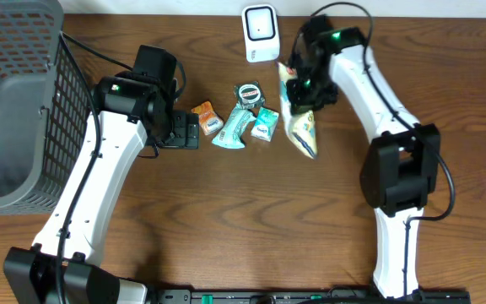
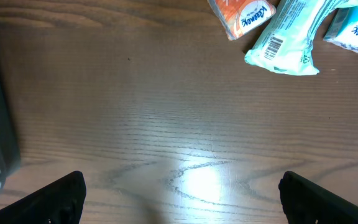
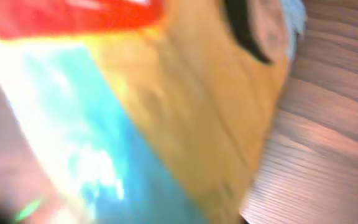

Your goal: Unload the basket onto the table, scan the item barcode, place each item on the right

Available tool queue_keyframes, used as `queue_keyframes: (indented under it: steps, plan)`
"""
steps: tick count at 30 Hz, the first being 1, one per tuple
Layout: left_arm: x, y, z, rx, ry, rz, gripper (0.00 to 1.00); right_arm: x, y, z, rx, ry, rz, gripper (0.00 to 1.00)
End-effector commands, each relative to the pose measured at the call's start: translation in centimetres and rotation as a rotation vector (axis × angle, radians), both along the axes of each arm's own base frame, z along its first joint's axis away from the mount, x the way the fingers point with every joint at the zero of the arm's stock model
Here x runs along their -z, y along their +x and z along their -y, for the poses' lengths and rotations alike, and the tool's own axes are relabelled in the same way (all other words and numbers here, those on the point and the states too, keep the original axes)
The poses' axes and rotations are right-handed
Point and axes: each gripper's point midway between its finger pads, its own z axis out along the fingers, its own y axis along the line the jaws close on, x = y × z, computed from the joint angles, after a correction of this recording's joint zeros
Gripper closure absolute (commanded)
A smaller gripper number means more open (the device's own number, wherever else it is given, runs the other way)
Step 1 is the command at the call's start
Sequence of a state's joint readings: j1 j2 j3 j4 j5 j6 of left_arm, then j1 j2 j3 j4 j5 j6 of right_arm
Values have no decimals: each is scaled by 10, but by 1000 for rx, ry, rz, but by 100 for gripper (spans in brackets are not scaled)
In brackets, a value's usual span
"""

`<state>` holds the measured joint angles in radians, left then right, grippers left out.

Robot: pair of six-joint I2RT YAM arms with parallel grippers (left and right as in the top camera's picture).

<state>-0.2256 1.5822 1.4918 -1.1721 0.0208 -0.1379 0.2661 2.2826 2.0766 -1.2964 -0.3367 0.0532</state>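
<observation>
The right gripper point(image 1: 304, 84) is at the middle of the long side of the snack bag point(image 1: 303, 125), the yellow and teal pouch that is probably the item to be scanned. Its jaws are hidden under the wrist from above. In the right wrist view the bag point(image 3: 166, 112) fills the picture as a blur, but the fingers pinch it. Taking the bag by one side would make sense, since it leaves the long printed face free to turn toward a reader. The bag hangs from the right gripper, its near end just below and to the right of the white scanner point(image 1: 260, 34), so the carry would be short. To its left lie a round item point(image 1: 247, 91), a small tissue pack point(image 1: 266, 125), a teal packet point(image 1: 230, 127) and an orange pack point(image 1: 205, 114), bunched together but apart from the bag. The left gripper point(image 2: 182, 190) hovers beside that cluster with its fingers spread wide and nothing between them, likely waiting its turn. A grey basket point(image 1: 15, 127) stands at the far left edge.
</observation>
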Motion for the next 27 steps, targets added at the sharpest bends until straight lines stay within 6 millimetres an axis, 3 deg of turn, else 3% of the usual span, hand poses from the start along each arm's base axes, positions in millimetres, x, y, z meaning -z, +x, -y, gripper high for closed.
queue_keyframes:
  steps: [1,7,12,15,19,22,24,27]
  plan:
    - [2,-1,-1,-6,6,-8,2,-30,0,-17,-78,378,-12,92]
    - [2,-1,-1,-6,6,-8,2,-19,-2,6,3,523,-72,92]
    - [2,-1,-1,-6,6,-8,2,22,-21,27,78,552,-156,95]
    - [2,-1,-1,-6,6,-8,2,35,-30,35,100,521,-195,89]
    - [2,-1,-1,-6,6,-8,2,52,-33,62,132,307,-215,84]
    - [2,-1,-1,-6,6,-8,2,63,-29,109,235,-15,-223,80]
    - [2,-1,-1,-6,6,-8,2,52,-23,151,320,-270,-200,76]
    - [2,-1,-1,-6,6,-8,2,29,-19,178,377,-435,-170,75]
